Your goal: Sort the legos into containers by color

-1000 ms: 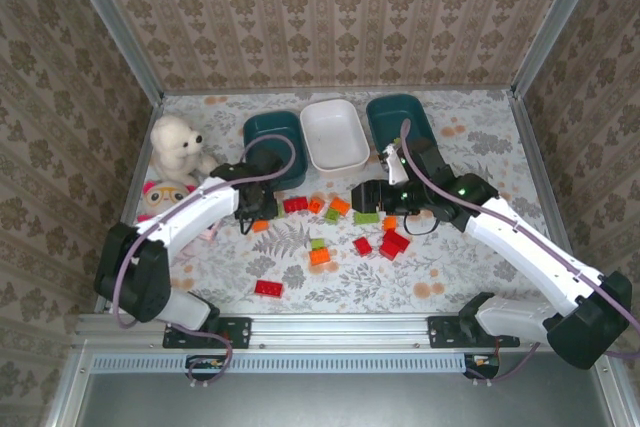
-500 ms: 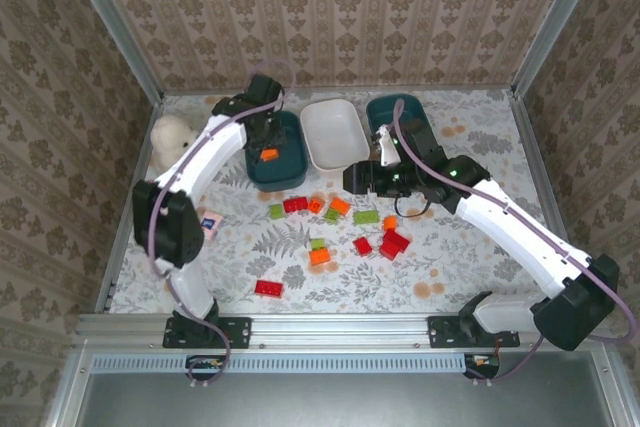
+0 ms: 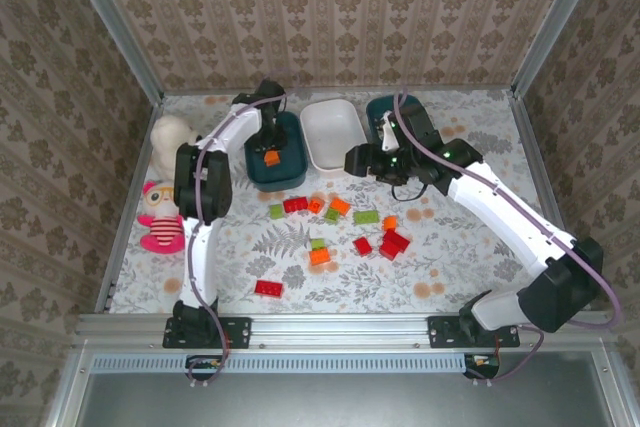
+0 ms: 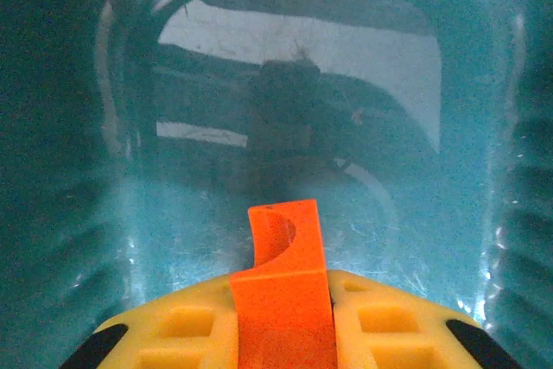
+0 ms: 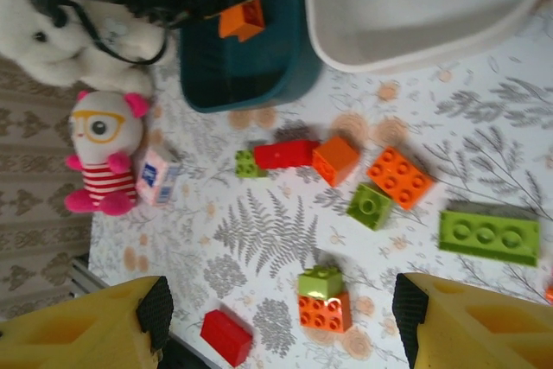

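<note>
**Orange brick poised over the left teal tub**

On the table (image 3: 230, 257), three tubs line the 12 o'clock edge: left teal tub (image 3: 290, 175), white tub (image 3: 335, 132) and right teal tub (image 3: 380, 107). The left gripper (image 3: 270, 152), clamped on an orange brick (image 4: 285, 300), hangs over the left teal tub. The drop looks to be the step in hand, and it calls for parting the jaws. The right gripper (image 3: 355, 160) hovers with jaws apart and empty, at 12 o'clock of the loose legos (image 3: 340, 206). The left wrist view adds the tub's bare floor under the brick, and the right wrist view adds stud detail on the scattered bricks.

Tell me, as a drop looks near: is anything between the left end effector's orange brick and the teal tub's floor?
Nothing visible does. The small orange plastic brick, gripped by the left end effector, hangs over the bare floor of the dark teal plastic tub.
</note>
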{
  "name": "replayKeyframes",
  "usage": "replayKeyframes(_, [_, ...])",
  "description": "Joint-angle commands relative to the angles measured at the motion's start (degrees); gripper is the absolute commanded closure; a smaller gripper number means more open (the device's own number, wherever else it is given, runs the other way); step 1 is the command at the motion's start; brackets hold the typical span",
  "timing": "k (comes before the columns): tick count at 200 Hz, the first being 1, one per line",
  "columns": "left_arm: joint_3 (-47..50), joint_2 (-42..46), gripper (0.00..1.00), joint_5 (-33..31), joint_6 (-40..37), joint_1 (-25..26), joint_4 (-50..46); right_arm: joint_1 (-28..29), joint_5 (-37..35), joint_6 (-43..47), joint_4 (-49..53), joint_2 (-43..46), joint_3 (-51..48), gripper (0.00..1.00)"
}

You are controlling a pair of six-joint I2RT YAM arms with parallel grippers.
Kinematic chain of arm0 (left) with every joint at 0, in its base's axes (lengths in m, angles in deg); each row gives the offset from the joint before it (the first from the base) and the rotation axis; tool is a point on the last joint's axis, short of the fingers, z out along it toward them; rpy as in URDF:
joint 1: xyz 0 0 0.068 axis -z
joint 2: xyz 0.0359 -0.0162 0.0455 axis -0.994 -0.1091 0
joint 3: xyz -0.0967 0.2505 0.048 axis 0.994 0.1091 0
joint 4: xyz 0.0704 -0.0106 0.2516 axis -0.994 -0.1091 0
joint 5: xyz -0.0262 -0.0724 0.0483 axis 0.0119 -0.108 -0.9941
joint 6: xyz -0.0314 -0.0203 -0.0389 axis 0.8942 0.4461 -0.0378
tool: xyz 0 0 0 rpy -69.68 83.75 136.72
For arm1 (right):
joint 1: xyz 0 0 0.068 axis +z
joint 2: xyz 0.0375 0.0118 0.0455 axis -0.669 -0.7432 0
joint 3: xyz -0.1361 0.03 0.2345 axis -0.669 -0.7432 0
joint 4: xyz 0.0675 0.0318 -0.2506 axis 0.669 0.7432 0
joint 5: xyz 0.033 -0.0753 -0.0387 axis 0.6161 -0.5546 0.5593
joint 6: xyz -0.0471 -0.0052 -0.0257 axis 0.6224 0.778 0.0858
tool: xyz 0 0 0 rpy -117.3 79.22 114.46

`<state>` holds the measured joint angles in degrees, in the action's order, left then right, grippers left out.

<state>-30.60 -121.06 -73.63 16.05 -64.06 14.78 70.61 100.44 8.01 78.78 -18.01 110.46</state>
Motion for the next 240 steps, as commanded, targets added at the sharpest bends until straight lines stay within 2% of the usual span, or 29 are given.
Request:
replayKeyframes(1, [-2.1, -0.2, 0.76, 2.9, -0.2, -0.4, -1.5, -0.8, -2.3, -1.8, 5.5, -0.9, -0.5, 0.29])
replayKeyframes(36, [-1.2, -0.8, 0.71, 4.1, 0.2, -0.4, -1.9, -0.8, -4.4, -1.3, 8.8, 0.1, -2.3, 0.30])
replayKeyframes(88, [-1.0, 2.1, 0.44, 4.4, -0.3, -0.4, -2.1, -0.8, -9.9, -2.0, 16.7, 2.8, -4.2, 0.30])
replayKeyframes(108, [-1.0, 5.1, 0.37, 4.3, -0.4, -0.2, -1.8, -0.8, -13.3, -5.5, 23.0, 3.4, -4.7, 0.28])
replayKeyframes(134, [1.8, 12.1, 0.32, 4.3, -0.1, 0.7, 0.3, -0.2, -11.0, -12.5, 23.5, 5.3, -11.0, 0.27])
replayKeyframes(158, [12.3, 23.3, 0.28, 6.5, 0.3, 1.9, 7.1, 1.5, -8.7, -18.6, 18.0, 6.8, -18.3, 0.27])
replayKeyframes(196, [36.0, 44.1, 0.23, 16.5, 2.1, 4.3, 19.3, 4.4, -8.7, -28.0, 7.7, 6.1, -27.3, 0.25])
replayKeyframes(230, [54.0, 62.6, 0.21, 20.7, 4.9, 6.1, 24.6, 6.2, -10.4, -32.0, 2.6, 2.7, -28.6, 0.22])
replayKeyframes(240, [58.4, 67.6, 0.21, 21.3, 6.1, 8.1, 25.2, 6.3, -10.7, -32.1, 2.3, 1.4, -28.2, 0.22])
